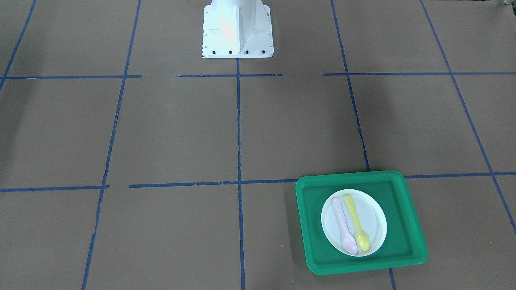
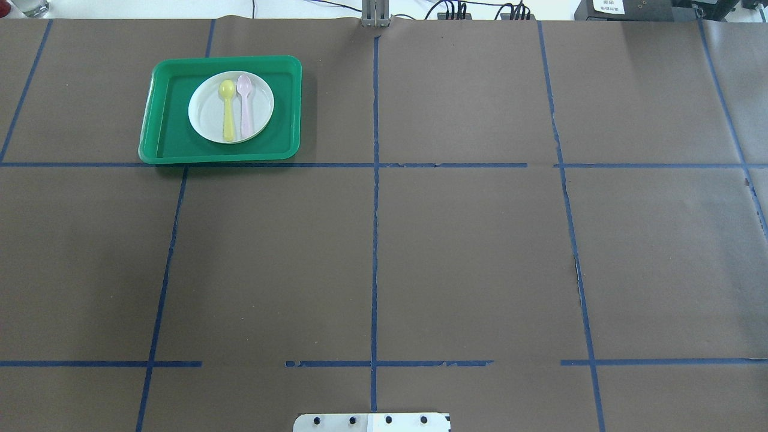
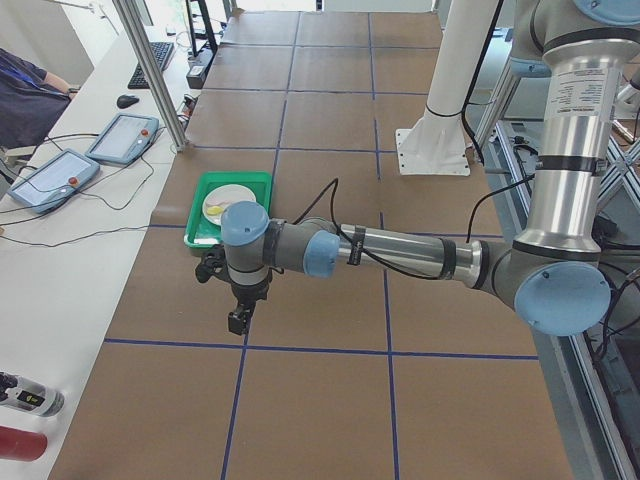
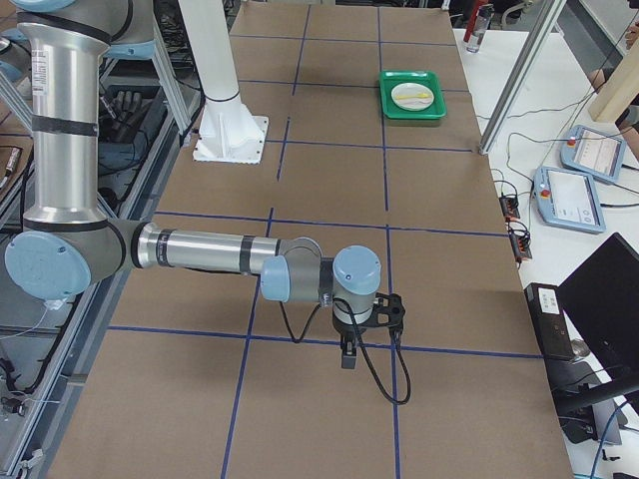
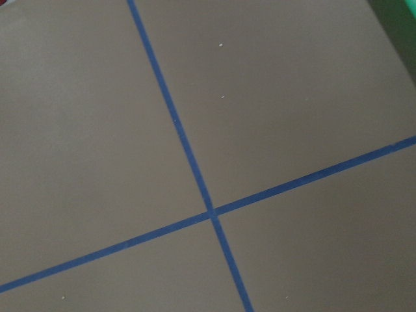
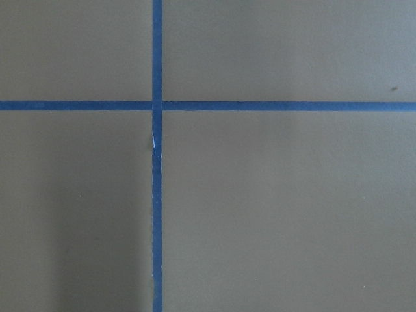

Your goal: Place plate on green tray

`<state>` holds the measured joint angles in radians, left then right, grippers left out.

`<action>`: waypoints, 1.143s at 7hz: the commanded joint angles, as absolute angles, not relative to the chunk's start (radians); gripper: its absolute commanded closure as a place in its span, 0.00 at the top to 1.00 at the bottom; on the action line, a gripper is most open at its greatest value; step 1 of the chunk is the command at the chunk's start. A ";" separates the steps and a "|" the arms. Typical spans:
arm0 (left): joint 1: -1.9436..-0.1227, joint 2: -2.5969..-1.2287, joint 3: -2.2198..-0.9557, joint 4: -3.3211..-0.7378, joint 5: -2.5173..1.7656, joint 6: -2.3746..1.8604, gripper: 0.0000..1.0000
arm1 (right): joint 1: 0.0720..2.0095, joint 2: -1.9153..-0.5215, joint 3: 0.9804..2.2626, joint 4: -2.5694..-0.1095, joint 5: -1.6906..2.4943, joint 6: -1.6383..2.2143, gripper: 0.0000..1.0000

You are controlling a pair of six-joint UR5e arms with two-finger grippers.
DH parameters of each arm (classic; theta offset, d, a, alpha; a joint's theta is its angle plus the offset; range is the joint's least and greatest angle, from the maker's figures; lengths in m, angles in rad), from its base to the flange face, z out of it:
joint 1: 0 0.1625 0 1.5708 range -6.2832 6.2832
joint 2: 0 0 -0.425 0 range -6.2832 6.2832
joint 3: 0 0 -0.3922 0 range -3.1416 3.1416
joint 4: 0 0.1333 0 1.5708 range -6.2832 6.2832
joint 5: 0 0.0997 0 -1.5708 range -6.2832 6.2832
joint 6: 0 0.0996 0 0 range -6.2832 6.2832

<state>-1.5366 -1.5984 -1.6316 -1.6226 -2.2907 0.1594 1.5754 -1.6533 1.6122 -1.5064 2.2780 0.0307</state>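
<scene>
Brown papered table (image 2: 480,240), blue-taped grid. Large bright green plastic tray (image 2: 222,159): small round white plate (image 2: 207,114) inside, bearing yellow spoon (image 2: 228,114) and pink spoon (image 2: 245,108). Left gripper (image 3: 238,320), right gripper (image 4: 348,357): apart from tray, jaw spread indeterminable.

Plastic, glossy: green tray (image 1: 314,225); plate (image 1: 377,219) smooth, white (likely plastic too); table cover (image 1: 169,129) matt brown paper.

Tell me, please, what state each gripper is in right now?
Left gripper: cannot be told; it shows only in a side view.
Right gripper: cannot be told, for the same reason.
</scene>
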 commanded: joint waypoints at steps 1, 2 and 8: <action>-1.578 -1.520 -1.638 -1.605 -2.370 0.160 1.00 | 1.575 -1.654 1.612 -1.506 2.278 0.031 1.00; -1.585 -1.520 -1.640 -1.603 -2.370 0.160 1.00 | 1.575 -1.654 1.612 -1.506 2.278 0.031 1.00; -1.586 -1.488 -1.626 -1.600 -2.367 0.160 1.00 | 1.575 -1.654 1.611 -1.506 2.278 0.031 1.00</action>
<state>-1.5860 -1.4911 -1.6320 -1.6001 -2.3678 0.1595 1.5754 -1.6536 1.6120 -1.5064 2.2780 0.0307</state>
